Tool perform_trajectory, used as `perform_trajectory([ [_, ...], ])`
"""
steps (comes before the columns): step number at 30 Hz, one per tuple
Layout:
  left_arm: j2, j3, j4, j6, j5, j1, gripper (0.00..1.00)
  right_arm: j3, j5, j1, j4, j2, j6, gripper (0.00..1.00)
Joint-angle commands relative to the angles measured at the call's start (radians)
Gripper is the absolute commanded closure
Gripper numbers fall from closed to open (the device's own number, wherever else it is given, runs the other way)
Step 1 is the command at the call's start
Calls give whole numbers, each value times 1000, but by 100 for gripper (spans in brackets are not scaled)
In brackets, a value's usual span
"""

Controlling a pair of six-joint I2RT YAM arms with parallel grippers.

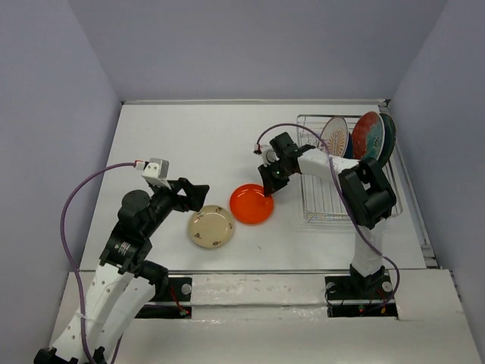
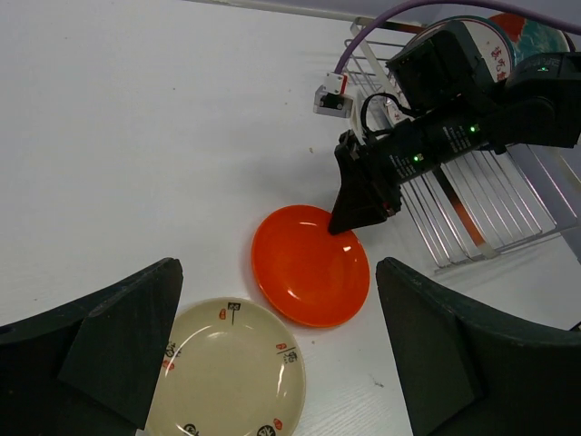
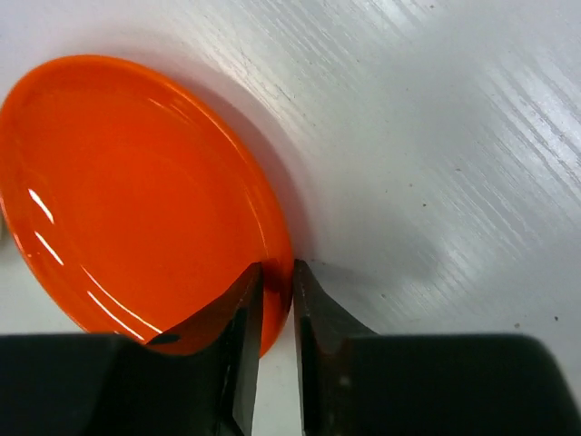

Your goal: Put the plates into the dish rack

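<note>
The plain orange-red plate (image 1: pixel 251 203) lies on the white table near the middle. My right gripper (image 1: pixel 270 186) is shut on its far right rim; in the right wrist view one finger is inside the plate (image 3: pixel 127 191) and one outside, gripper (image 3: pixel 277 282). The small cream-beige plate (image 1: pixel 211 226) lies left of it. My left gripper (image 1: pixel 198 195) is open and empty above the cream plate (image 2: pixel 227 372). The silver wire dish rack (image 1: pixel 337 199) at the right holds the white sunburst plate (image 1: pixel 334 135), the red-rimmed floral plate (image 1: pixel 368 136) and a dark plate (image 1: pixel 389 136), all upright.
The rack stands against the right side of the table, near the right wall. The right arm (image 2: pixel 454 118) reaches from the rack side across to the orange plate (image 2: pixel 310 265). A purple cable loops over each arm.
</note>
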Motion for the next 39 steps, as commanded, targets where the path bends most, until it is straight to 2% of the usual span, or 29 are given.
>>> perform_trajectory([
  [1, -11, 3, 39, 8, 14, 7, 1, 25, -3, -27, -24, 9, -3, 84],
  [4, -13, 3, 39, 7, 14, 8, 1, 22, 22, -36, -22, -14, 8, 93],
  [13, -16, 3, 42, 8, 19, 10, 1, 79, 125, -45, -13, -180, 101, 93],
  [16, -18, 3, 40, 7, 22, 12, 1, 94, 128, -45, 43, -281, 149, 93],
  [18, -19, 3, 42, 7, 21, 12, 1, 97, 195, -45, 88, -336, 195, 93],
  [20, -21, 3, 42, 7, 24, 13, 1, 85, 282, -45, 132, -420, 226, 93],
  [23, -25, 3, 42, 7, 24, 15, 1, 82, 518, -45, 136, -500, 247, 93],
  [24, -27, 3, 42, 5, 24, 15, 1, 76, 644, -45, 136, -517, 249, 93],
  [26, -28, 3, 42, 5, 25, 15, 1, 66, 747, -45, 132, -557, 247, 93],
  [27, -28, 5, 42, 7, 28, 13, 1, 65, 796, -45, 129, -566, 244, 93],
  [30, -33, 3, 43, 7, 30, 15, 1, 60, 1096, -56, 120, -579, 180, 93],
  [32, -36, 2, 45, 7, 33, 15, 1, 68, 1222, -65, 108, -567, 139, 93],
  [39, -38, 2, 45, 7, 37, 15, 1, 94, 1373, -93, 102, -548, 78, 93],
])
